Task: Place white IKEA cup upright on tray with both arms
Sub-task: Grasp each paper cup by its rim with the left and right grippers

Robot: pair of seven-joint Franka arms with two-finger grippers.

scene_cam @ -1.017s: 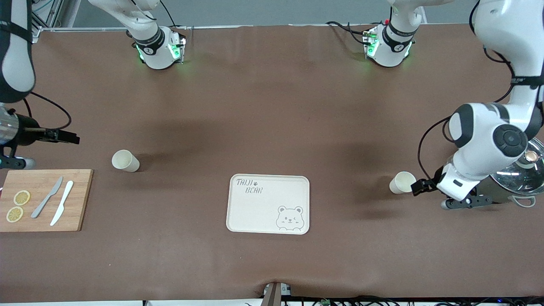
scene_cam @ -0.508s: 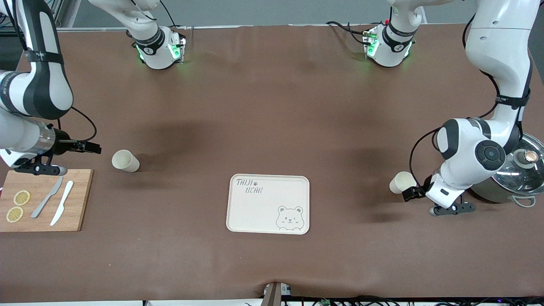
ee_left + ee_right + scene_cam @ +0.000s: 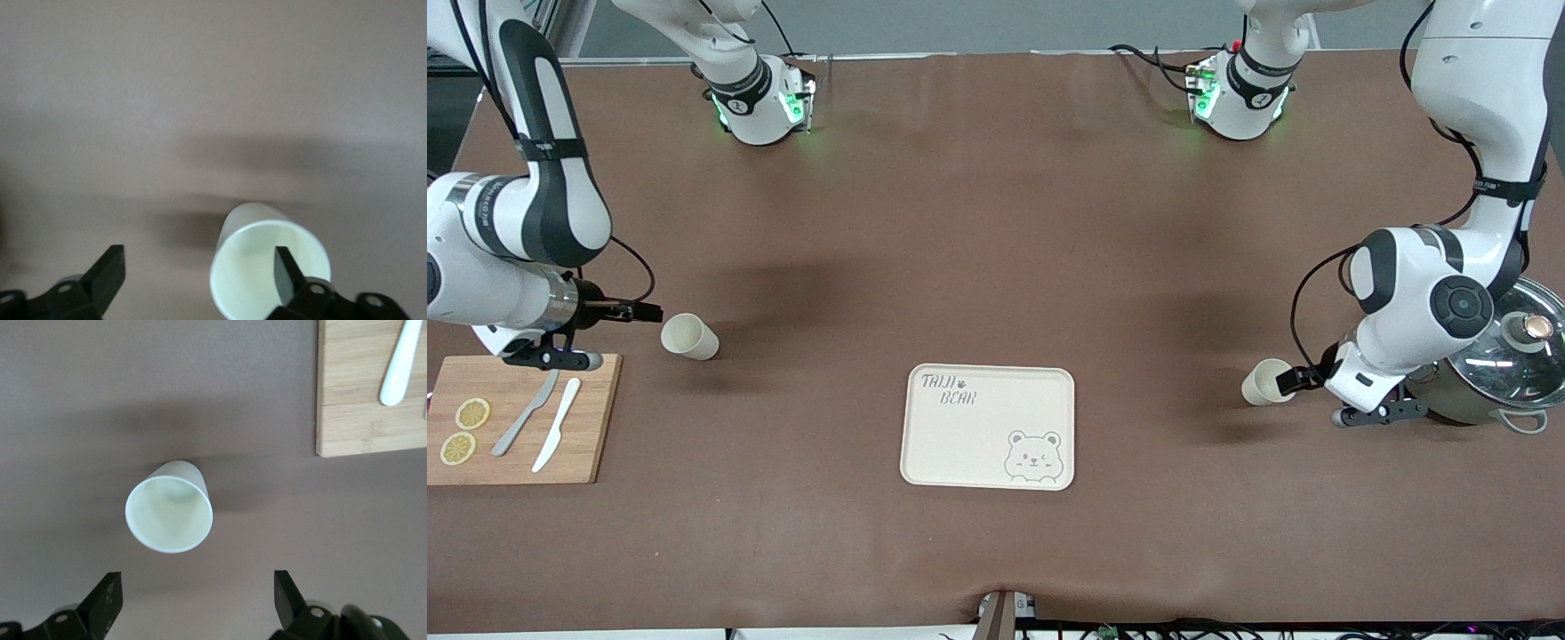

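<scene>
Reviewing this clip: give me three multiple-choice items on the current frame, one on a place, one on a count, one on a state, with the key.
1. Where is the tray?
A. mid-table, between the two cups
B. on the cutting board
C. under the pot

2. How many white cups are there?
A. one
B. two
C. three

3. How do both cups rest?
A. upright on the tray
B. stacked
C. upright on the table

Key:
1 A, it sits between the cup near the right gripper and the cup near the left gripper.
2 B, one by the open right gripper, one by the open left gripper.
3 C, each mouth faces up in the wrist views.
</scene>
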